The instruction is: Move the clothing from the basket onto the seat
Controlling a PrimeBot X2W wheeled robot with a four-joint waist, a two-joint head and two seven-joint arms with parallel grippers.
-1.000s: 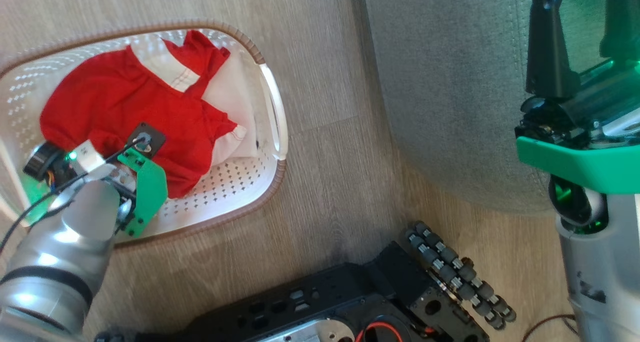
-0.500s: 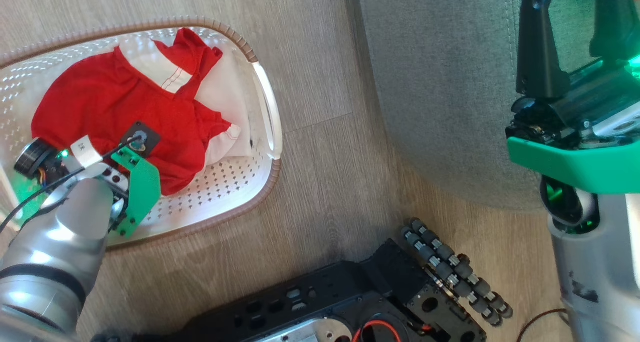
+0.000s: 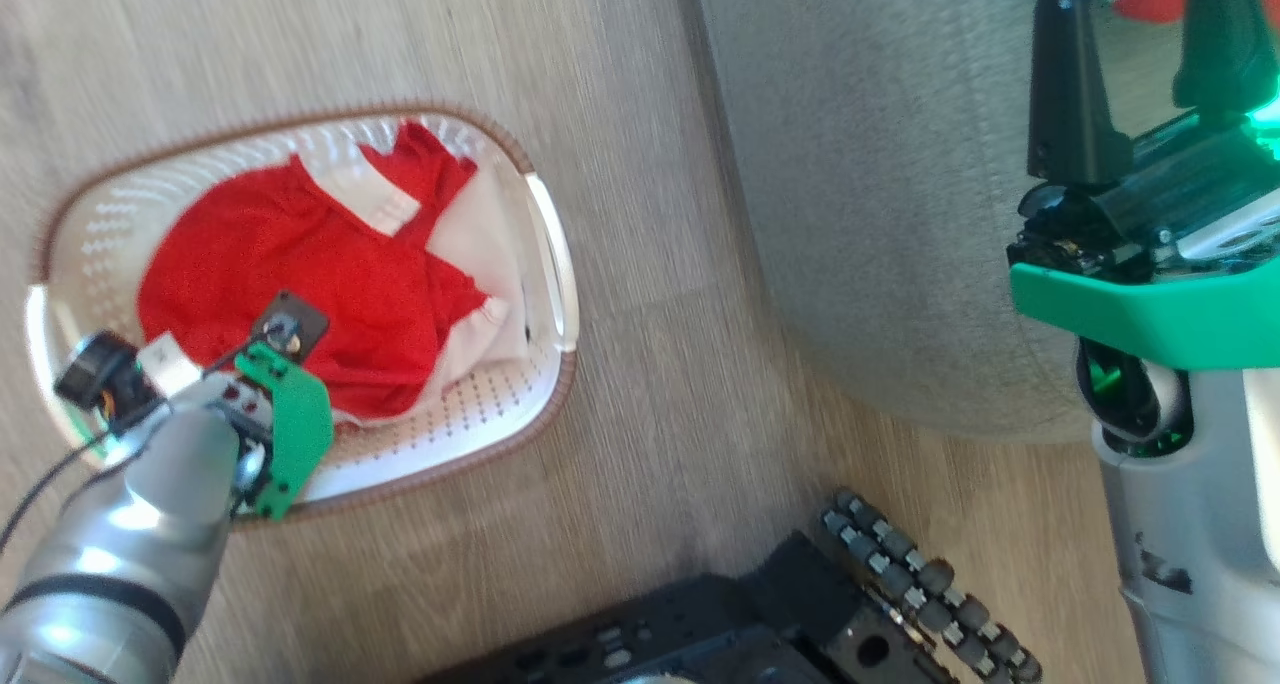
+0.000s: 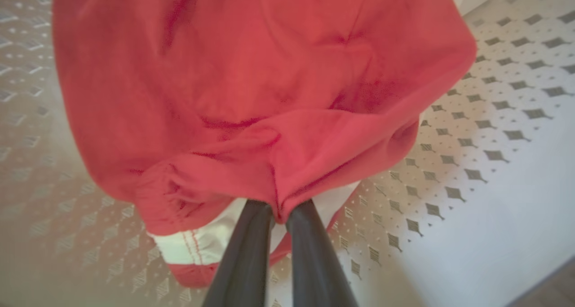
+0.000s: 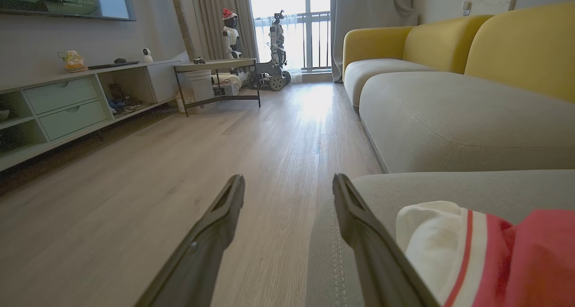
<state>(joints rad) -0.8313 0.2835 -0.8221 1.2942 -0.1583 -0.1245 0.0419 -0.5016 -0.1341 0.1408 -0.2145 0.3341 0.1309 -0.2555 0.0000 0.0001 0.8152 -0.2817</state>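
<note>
The left jaws are pressed together, their dark fingers (image 4: 245,253) pinching a small fold of the red clothing (image 4: 269,96) inside the basket (image 3: 556,264). The hold is narrow and the fabric looks thin and slippery, so the lift probably goes best straight up and slowly, with the pinch kept tight until the trailing white hem clears the basket's rim. A snag there could tip or drag so light a basket.

To the right of the basket, across a strip of wooden floor (image 3: 650,164), lies the seat (image 3: 880,214). One red-and-white garment (image 5: 516,253) already rests on it. The right jaws stand spread and empty over the seat's edge nearest the basket, so that arm may crowd the drop spot. The robot's black base (image 3: 800,614) sits on the floor near the basket, off to the near side of the likely path.
</note>
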